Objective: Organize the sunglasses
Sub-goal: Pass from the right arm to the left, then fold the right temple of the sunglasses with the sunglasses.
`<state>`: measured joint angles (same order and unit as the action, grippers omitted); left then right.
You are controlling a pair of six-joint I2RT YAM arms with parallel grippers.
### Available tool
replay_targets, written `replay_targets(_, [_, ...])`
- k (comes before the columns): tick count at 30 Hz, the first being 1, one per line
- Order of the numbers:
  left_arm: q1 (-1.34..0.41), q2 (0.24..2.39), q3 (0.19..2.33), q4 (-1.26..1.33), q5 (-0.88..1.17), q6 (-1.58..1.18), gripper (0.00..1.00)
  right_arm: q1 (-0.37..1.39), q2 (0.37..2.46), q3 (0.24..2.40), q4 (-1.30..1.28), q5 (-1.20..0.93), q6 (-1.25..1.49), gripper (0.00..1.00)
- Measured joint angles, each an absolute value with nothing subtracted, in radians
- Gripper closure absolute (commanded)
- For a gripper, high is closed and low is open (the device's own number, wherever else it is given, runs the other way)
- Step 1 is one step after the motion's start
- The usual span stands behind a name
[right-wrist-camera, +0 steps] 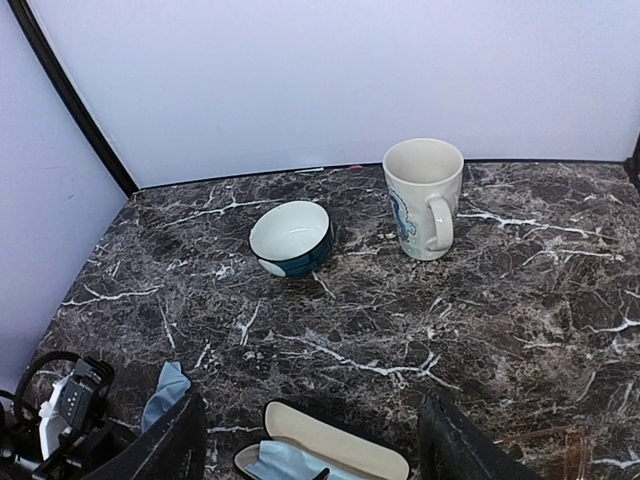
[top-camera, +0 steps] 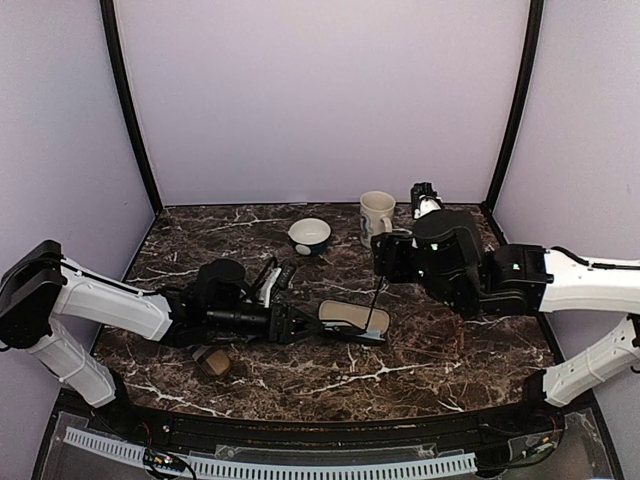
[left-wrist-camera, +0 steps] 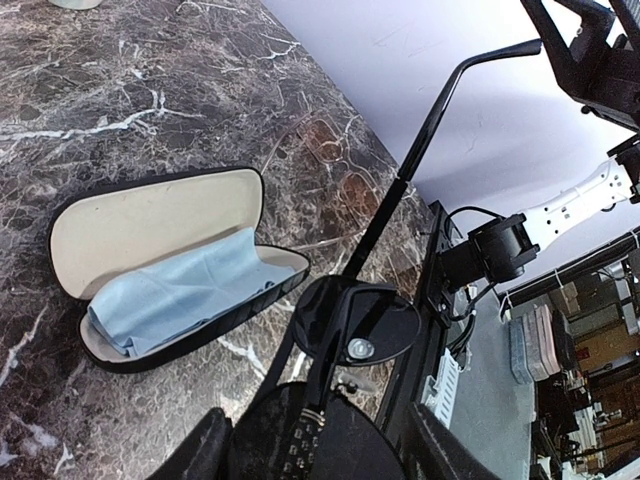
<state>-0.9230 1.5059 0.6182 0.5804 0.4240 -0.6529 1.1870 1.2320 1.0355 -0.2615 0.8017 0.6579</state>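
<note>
Folding looks like the step in hand. Your left gripper (left-wrist-camera: pixel 315 445) holds the sunglasses (left-wrist-camera: pixel 360 320) by the frame at the bottom of the left wrist view. One lens shows just above the fingers, and one temple arm sticks out unfolded toward the upper right of that frame.

The case (left-wrist-camera: pixel 150 225) lies open on the table at centre left, lid back, with a blue cloth (left-wrist-camera: pixel 185 295) in its tray. It sits just beside the glasses; whether they touch you cannot tell.

Your right gripper (right-wrist-camera: pixel 312 440) stands wide with nothing between its fingers. It hovers over the case, whose end shows at the bottom of the right wrist view.

Next you would need to press the raised arm flat behind the lenses, then lower the glasses onto the cloth. The arm is slender, so go gently.

In the top view your left arm reaches low and nearly level from the left edge. Your right arm bends in from the right, wrist held higher.
</note>
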Motion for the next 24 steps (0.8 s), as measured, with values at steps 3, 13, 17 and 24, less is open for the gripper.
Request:
replay_targets(3, [-0.923,1.506,0.619,0.580,0.424,-0.658,0.91,1.168,1.225,1.029,-0.271,0.764,0.680,0.27])
replay_targets(13, [-0.923,1.506,0.622,0.578,0.424,-0.667,0.95,1.164,1.267,0.999,-0.295,0.660,0.725,0.28])
replay_targets(17, [-0.923,1.505,0.622,0.577,0.424,-0.667,0.99,1.164,1.312,0.999,-0.294,0.643,0.726,0.28])
replay_targets(24, [-0.923,1.505,0.622,0.577,0.424,-0.667,1.00,1.164,1.355,1.003,-0.292,0.620,0.716,0.29])
